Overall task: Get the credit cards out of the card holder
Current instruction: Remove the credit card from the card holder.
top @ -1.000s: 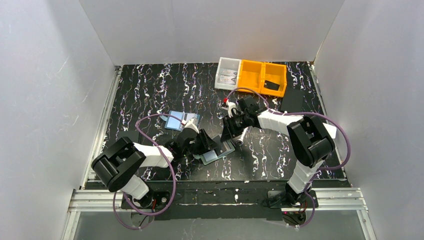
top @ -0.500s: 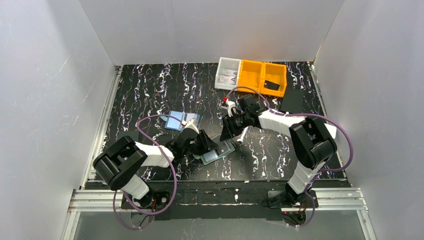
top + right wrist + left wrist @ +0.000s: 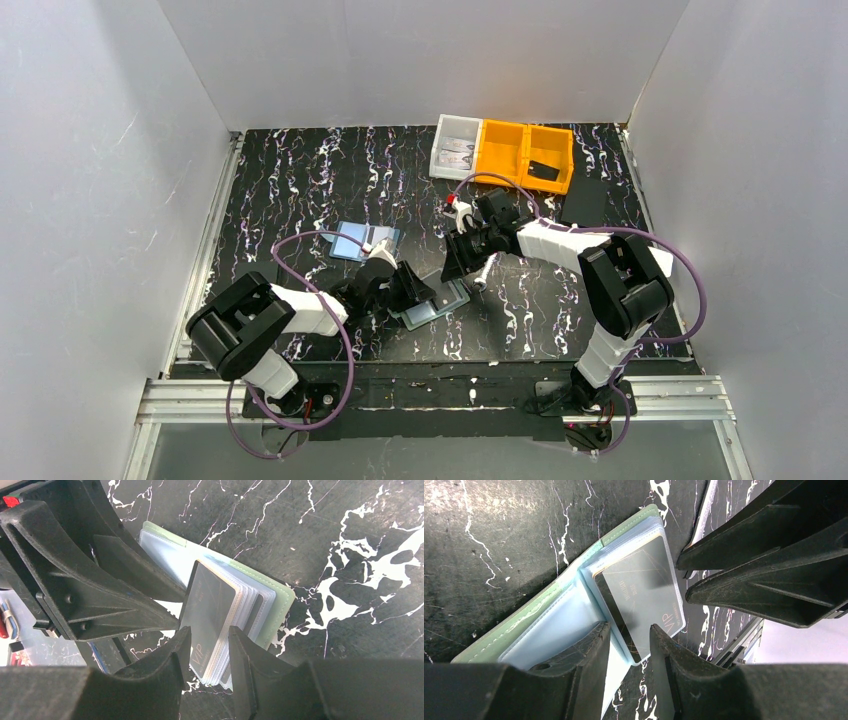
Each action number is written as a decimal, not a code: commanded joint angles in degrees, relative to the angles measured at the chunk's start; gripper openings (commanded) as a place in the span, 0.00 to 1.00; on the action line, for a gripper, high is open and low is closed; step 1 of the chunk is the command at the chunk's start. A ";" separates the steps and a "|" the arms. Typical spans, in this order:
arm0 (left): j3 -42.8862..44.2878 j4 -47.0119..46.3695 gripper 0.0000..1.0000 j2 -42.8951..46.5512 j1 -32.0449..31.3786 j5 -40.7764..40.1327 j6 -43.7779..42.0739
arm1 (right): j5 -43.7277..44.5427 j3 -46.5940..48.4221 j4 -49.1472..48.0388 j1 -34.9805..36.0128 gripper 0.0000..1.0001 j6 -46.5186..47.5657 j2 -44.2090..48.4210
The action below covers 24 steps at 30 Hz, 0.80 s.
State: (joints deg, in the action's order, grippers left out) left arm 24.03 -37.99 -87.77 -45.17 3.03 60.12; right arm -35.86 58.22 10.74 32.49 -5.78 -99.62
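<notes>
You have both hands down on the card holder (image 3: 430,311), which lies open on the dark marbled surface (image 3: 300,180), near the front and about midway between the 2 arm bases. Against the frame from 1 second ago almost nothing differs. The holder sits in the same spot, your right hand has barely shifted over it, and your left arm's elbow has moved only slightly.

In the left wrist view the holder lies with its green outside down and its clear sleeves (image 3: 556,627) facing up. 1 dark grey card (image 3: 644,590) marked "VIP" shows on top of the sleeve stack on one side. Your left hand (image 3: 629,630) sits near the fold. Its fingers are partly apart, with the sleeve edge and a corner of that card showing in the gap. You cannot tell from here whether they pinch anything or only press down.

Your right hand (image 3: 210,630) comes in from the opposite side, its fingers close to those of the left. They are also partly apart and flank the "VIP" end of the card, close to both long edges. Whether they grip it cannot be told.

Beyond your left hand the light-blue rectangle (image 3: 364,240) lies flat. The clear bin (image 3: 455,146) and the orange bins (image 3: 523,155) stand at the far edge. All 3 are unmoved.
</notes>
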 commanded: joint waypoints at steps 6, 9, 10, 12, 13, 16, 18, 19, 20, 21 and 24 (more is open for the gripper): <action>-0.57 0.30 0.34 -0.95 0.03 -0.29 -0.26 | -1.61 0.45 1.49 0.20 0.42 0.60 -0.50; -0.56 0.19 0.34 -1.16 0.03 -0.13 -0.20 | -2.78 0.43 1.47 0.20 0.42 0.52 -0.73; -0.50 0.15 0.34 -1.23 0.00 -0.05 -0.17 | -3.23 0.41 1.41 0.21 0.42 0.51 -0.83; -0.48 0.10 0.34 -1.43 0.07 0.09 -0.13 | -3.75 0.45 1.31 0.34 0.42 0.42 -0.85; -0.48 0.04 0.34 -1.42 0.03 0.13 -0.17 | -3.75 0.42 1.31 0.42 0.42 0.37 -0.89; -0.59 -0.12 0.34 -1.50 -0.01 0.22 -0.07 | -4.12 0.55 1.33 0.54 0.41 0.29 -1.26; -0.57 -0.16 0.34 -1.57 0.04 0.23 -0.09 | -4.33 0.55 1.39 0.62 0.41 0.25 -1.37; -0.56 -0.23 0.34 -1.60 0.06 0.29 -0.07 | -4.45 0.50 1.39 0.64 0.41 0.26 -1.37; -0.56 -0.24 0.34 -1.65 0.00 0.31 -0.04 | -4.45 0.55 1.36 0.64 0.41 0.18 -1.37; -0.56 -0.29 0.34 -1.65 0.05 0.31 -0.07 | -4.59 0.50 1.27 0.63 0.41 0.03 -1.49; -0.49 -0.41 0.34 -1.87 -0.01 0.52 0.01 | -6.98 0.20 0.09 0.63 0.42 -1.86 -1.94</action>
State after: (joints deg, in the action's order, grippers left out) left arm 24.03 -39.20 -88.79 -45.17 3.42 60.51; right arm -39.01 58.22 11.95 32.75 -5.84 -100.77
